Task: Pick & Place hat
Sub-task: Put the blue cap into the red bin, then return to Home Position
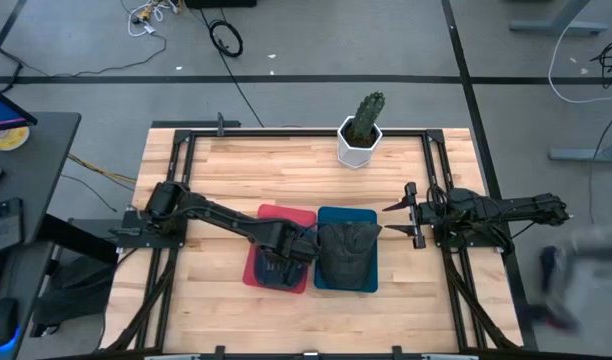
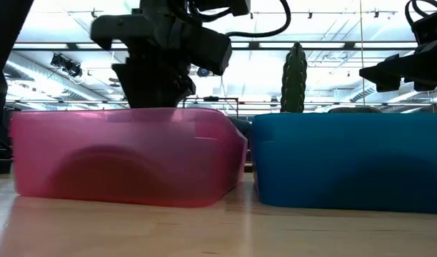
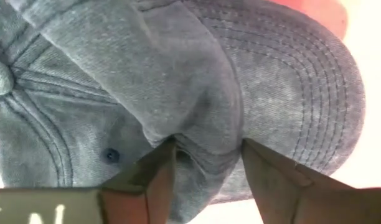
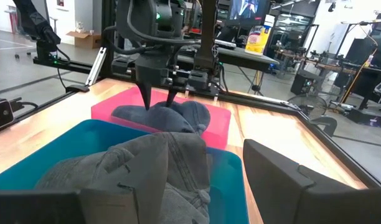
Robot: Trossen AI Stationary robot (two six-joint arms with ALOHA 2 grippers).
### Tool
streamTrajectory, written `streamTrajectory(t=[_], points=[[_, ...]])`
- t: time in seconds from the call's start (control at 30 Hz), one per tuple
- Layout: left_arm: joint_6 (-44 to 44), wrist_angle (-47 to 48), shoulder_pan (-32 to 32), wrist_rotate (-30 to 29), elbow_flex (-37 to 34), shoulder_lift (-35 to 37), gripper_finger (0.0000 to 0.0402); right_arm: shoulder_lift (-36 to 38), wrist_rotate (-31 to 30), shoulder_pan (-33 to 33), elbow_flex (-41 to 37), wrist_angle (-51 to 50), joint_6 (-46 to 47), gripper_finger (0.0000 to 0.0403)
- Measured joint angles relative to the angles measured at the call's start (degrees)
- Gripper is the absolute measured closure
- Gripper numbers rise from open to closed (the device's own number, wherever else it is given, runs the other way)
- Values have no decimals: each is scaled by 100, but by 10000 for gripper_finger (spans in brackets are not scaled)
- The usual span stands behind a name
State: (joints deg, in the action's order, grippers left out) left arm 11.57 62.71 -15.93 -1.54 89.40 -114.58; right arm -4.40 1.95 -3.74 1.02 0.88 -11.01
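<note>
Two bins on table [image 1: 226, 170] | red bin [image 1: 261, 268] holds grey hat [image 4: 162, 117] | left gripper [image 3: 206, 163] jaws release a crown fold | right gripper [image 1: 404, 212] jaws spread, idle | risk: thin fold slips free on lift

wood table [image 1: 236, 170] — pink bin [image 1: 269, 215] | blue bin [image 1: 338, 214] | potted cactus [image 1: 362, 128]

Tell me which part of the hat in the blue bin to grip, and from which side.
Probably from straight above: the blue bin walls off the sides. The hat in the blue bin lies crumpled, with a raised fold on top; pinch that fold.
</note>
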Motion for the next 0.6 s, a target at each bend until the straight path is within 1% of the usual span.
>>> streamTrajectory(t=[0.1, 0.2, 0.33, 0.6], points=[[65, 38, -11, 39, -8, 79, 195, -1, 0, 1, 0, 0, -1, 191], [206, 41, -11, 36, -12, 181, 189, -2, -1, 1, 0, -1, -1, 191], [417, 44, -11, 20, -8, 273, 189, -2, 0, 1, 0, 0, 0, 191], [433, -91, -10, 5, -8, 283, 188, -2, 1, 0, 0, -1, -1, 191]])
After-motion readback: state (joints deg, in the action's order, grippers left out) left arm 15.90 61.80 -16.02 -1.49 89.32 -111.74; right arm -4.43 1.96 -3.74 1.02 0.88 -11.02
